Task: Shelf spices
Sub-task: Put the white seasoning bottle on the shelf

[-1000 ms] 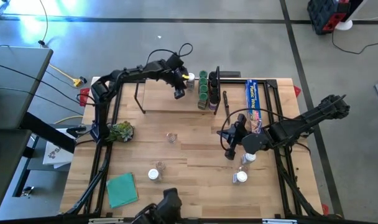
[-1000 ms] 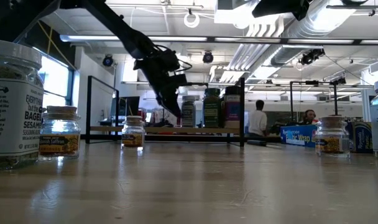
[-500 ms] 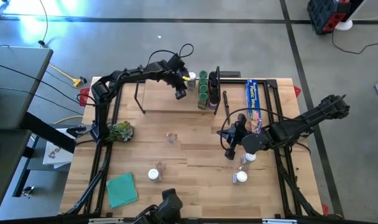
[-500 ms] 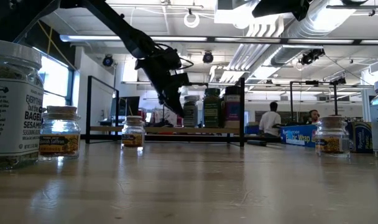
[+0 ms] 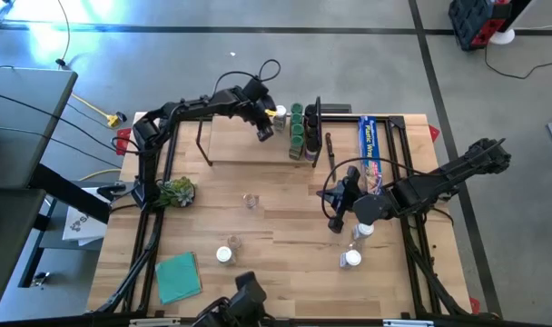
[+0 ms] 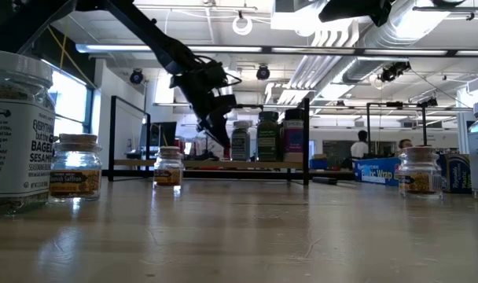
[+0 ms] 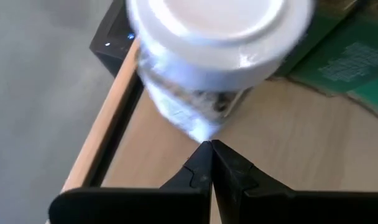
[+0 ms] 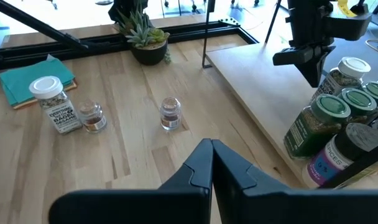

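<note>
Having shifted slightly beside the white-lidded jar already on the shelf, the left end effector hovers pressed together and empty — another spice placed, several jars remaining on the surface.

My wooden table carries the shelf (far side), loose spices, a teal cloth, a plant.

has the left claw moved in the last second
Yes, slightly. The left claw turned a little beside the white-lidded jar on the shelf.
</note>
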`<action>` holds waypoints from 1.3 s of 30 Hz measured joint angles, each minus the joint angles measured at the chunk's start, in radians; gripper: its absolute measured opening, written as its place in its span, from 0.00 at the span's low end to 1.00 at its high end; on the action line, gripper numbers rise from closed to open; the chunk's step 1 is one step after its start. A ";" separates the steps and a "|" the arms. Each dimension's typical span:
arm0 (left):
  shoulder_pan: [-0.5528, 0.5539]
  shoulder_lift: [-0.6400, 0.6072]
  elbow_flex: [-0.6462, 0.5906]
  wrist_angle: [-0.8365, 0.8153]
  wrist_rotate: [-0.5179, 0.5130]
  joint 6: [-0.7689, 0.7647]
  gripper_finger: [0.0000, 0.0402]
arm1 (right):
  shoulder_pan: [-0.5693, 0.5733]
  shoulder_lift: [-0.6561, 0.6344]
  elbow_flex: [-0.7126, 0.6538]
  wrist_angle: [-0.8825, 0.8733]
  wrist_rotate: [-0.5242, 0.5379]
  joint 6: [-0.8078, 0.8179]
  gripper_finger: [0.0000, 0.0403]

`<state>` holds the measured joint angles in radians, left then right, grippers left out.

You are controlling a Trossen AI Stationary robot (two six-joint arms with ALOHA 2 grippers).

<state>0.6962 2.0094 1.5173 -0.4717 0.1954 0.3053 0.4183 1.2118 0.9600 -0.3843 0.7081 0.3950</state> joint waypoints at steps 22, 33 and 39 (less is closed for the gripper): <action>-0.036 0.000 0.000 0.080 0.001 -0.017 0.00 | 0.000 0.000 0.000 0.000 0.000 -0.002 0.00; -0.034 0.004 0.001 0.011 -0.088 -0.017 0.00 | 0.000 0.000 0.000 0.000 0.000 0.000 0.00; -0.033 0.007 0.001 0.081 -0.059 -0.040 0.00 | 0.000 0.000 0.000 0.000 0.000 -0.002 0.00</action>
<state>0.6629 2.0163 1.5185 -0.3910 0.1367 0.2650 0.4183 1.2118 0.9600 -0.3843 0.7083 0.3932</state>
